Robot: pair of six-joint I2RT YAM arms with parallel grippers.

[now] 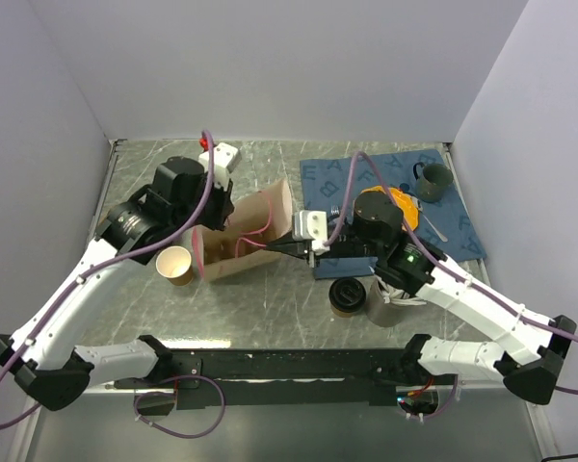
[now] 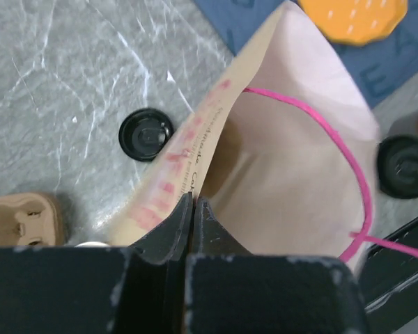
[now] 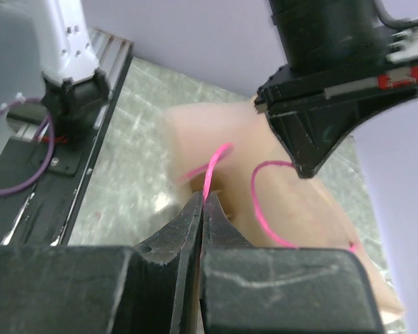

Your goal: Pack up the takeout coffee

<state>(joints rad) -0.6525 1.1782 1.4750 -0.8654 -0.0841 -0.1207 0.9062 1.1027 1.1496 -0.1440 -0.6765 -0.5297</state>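
The takeout coffee (image 1: 347, 296), a small brown cup under a black lid, stands on the table to the lower right of the paper bag (image 1: 246, 241). In the left wrist view its lid (image 2: 404, 165) shows just past the bag's right wall. The bag lies tilted with its mouth held apart. My left gripper (image 2: 194, 200) is shut on the bag's printed rim (image 2: 195, 139). My right gripper (image 3: 203, 198) is shut on the pink cord handle (image 3: 212, 167) at the opposite rim. Seen from above, the left gripper (image 1: 215, 219) and right gripper (image 1: 275, 246) flank the bag.
An open brown cup (image 1: 175, 267) stands left of the bag. A loose black lid (image 2: 145, 133) and a beige carrier (image 2: 21, 219) lie on the table. A pale container (image 1: 387, 300) sits by the coffee. A blue mat (image 1: 462, 236) holds a dark mug (image 1: 432, 181) and an orange disc (image 1: 390, 204).
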